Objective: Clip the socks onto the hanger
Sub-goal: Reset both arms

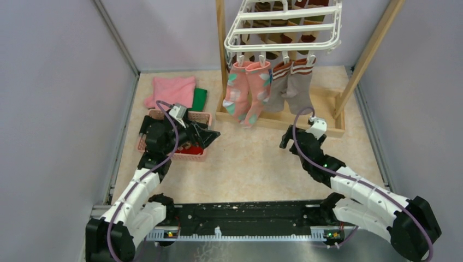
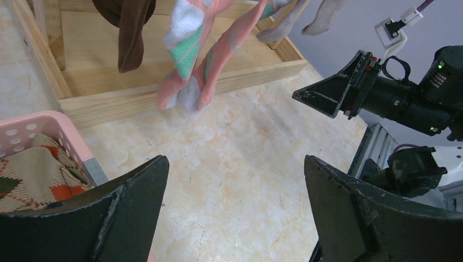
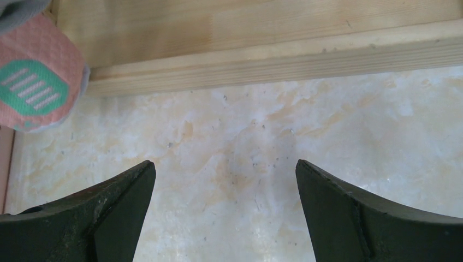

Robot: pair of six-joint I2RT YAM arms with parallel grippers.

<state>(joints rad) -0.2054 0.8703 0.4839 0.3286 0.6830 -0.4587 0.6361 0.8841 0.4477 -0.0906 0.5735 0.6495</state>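
White plastic in an open grid, the hanger (image 1: 284, 24) is slung from the wooden frame (image 1: 221, 54) at twelve o'clock of the top view, high enough that socks dangle clear of the frame's base. Four are already clipped along its near edge: the pink-and-teal pair (image 1: 247, 94) at the nine o'clock end and the grey pair with striped cuffs (image 1: 292, 82) just beside it. Some darker socks show through the grid behind. More lie in the pink basket (image 1: 203, 156) at nine o'clock, where a cream, orange and green patterned sock (image 2: 33, 174) rests against the wall, so the job looks partly done. The left gripper (image 1: 207, 134) sits over the basket's three o'clock end, jaws spread wide and empty, with the arm folded and its elbow raised. It seems placed to dip in for the next sock. The right gripper (image 1: 284, 140), likewise wide and holding nothing, hovers low over the bare counter (image 1: 245, 164), just short of the frame's base rail and at about five o'clock from the hung socks. Its arm reaches forward from the base, probably ready to help at a clip.
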